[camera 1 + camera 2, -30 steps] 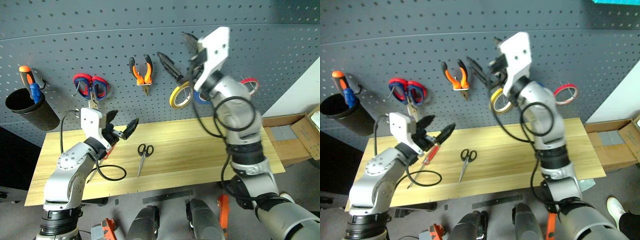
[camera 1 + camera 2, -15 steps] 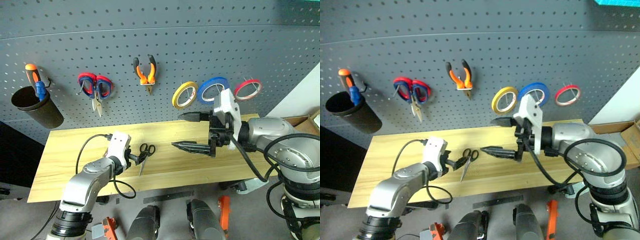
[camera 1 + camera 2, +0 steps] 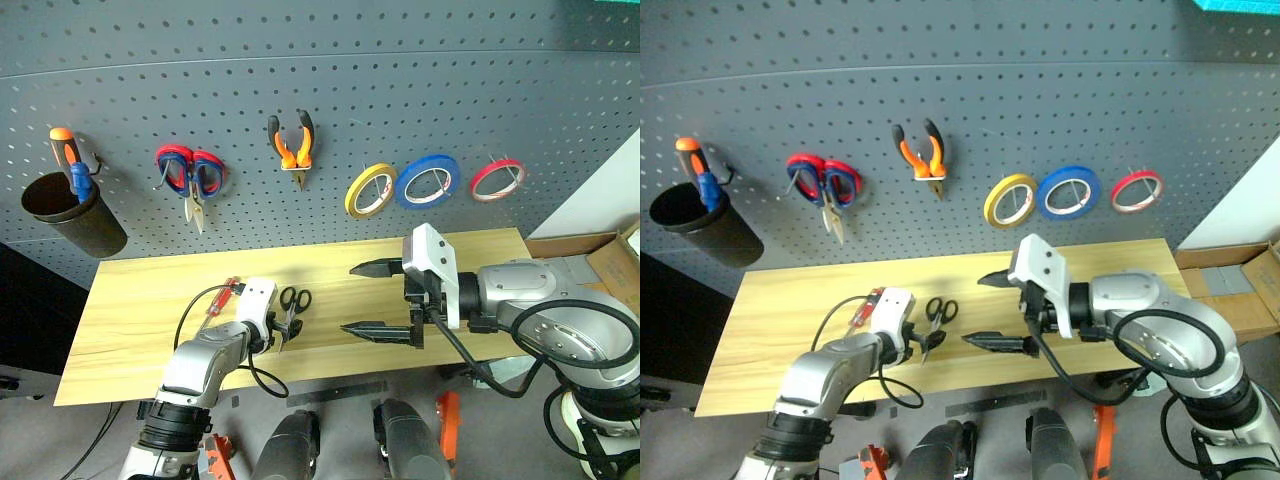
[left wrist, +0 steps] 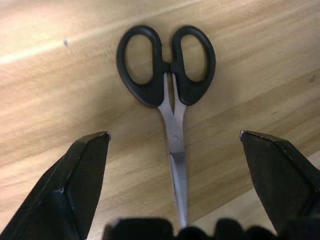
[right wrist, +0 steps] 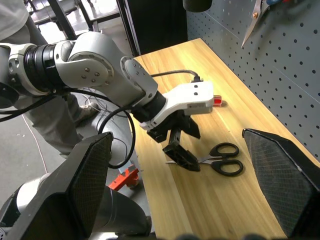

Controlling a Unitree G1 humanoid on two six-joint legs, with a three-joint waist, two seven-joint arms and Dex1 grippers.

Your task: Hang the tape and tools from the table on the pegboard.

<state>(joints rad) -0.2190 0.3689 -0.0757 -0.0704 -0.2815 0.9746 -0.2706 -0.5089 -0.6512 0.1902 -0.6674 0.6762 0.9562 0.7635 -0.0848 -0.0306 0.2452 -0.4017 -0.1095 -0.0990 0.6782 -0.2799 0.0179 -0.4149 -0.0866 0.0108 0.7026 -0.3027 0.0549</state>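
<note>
Black-handled scissors [image 4: 167, 85] lie closed on the light wood table [image 3: 130, 310]. My left gripper [image 4: 175, 135] is open and low over them, a finger on each side of the blades, the handles beyond its fingertips. A red-handled screwdriver [image 3: 226, 291] lies on the table just behind that hand. My right gripper [image 3: 348, 298] is open and empty, pointing left above the table's middle, to the right of the scissors. On the dark grey pegboard [image 3: 400, 90] hang the orange-and-black pliers [image 3: 292, 145] and the red tape [image 3: 497, 178].
Red-and-blue shears [image 3: 187, 175], a yellow roll [image 3: 368, 190] and a blue roll [image 3: 428, 181] also hang on the board. A black cup [image 3: 75, 215] at its left holds an orange-and-blue screwdriver [image 3: 66, 160]. A cardboard box [image 3: 600, 250] sits right of the table.
Both arms came down. My left gripper sank from above the table onto the scissors. My right gripper dropped from the pegboard near the rolls and turned to point left over the table.
</note>
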